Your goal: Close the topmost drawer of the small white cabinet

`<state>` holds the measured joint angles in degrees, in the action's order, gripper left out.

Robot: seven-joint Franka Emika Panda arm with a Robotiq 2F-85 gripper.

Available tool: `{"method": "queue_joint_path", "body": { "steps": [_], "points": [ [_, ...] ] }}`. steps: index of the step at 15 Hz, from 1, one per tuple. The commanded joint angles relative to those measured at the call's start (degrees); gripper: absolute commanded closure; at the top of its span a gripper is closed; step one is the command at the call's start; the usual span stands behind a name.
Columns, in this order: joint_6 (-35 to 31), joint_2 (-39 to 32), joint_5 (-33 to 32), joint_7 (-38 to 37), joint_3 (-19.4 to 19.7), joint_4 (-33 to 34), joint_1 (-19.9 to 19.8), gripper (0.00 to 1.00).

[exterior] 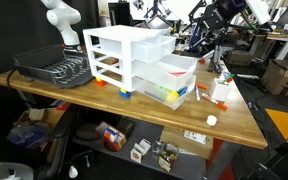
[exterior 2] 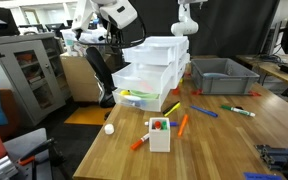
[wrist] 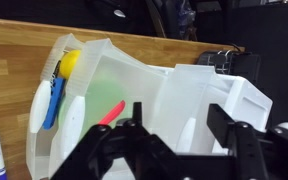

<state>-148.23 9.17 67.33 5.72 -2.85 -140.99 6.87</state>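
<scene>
Gripper point(wrist: 176, 125) raised (jaws apart), facing small white cabinet point(exterior: 109, 45)

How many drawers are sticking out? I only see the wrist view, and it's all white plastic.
Observer: All three. In an exterior view the topmost drawer, the middle drawer and the lowest drawer all stand out from the small white cabinet.
Operator: What's next to the cabinet?
Observer: A black dish rack sits on the table close by, on the side away from the drawer fronts.
Operator: Anything loose out front?
Observer: A small white cap lies near the table's edge, apart from the drawers.
</scene>
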Motion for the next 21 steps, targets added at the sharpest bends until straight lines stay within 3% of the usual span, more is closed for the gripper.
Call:
{"method": "queue_joint_path", "body": {
  "steps": [1,6,7,12,21],
  "points": [
    [-3.3,-1.8,8.5,5.5,-0.3,0.7,1.1,0.61],
    [-5.0,-4.7,17.2,12.1,-0.2,1.7,1.7,0.96],
    [-5.6,-5.6,18.1,13.5,-0.3,2.2,1.7,0.99],
    [-7.5,-11.2,19.6,17.4,-0.5,6.5,1.8,1.0],
    [-8.4,-21.7,16.2,17.0,-0.3,17.2,2.6,1.0]
  ]
}}
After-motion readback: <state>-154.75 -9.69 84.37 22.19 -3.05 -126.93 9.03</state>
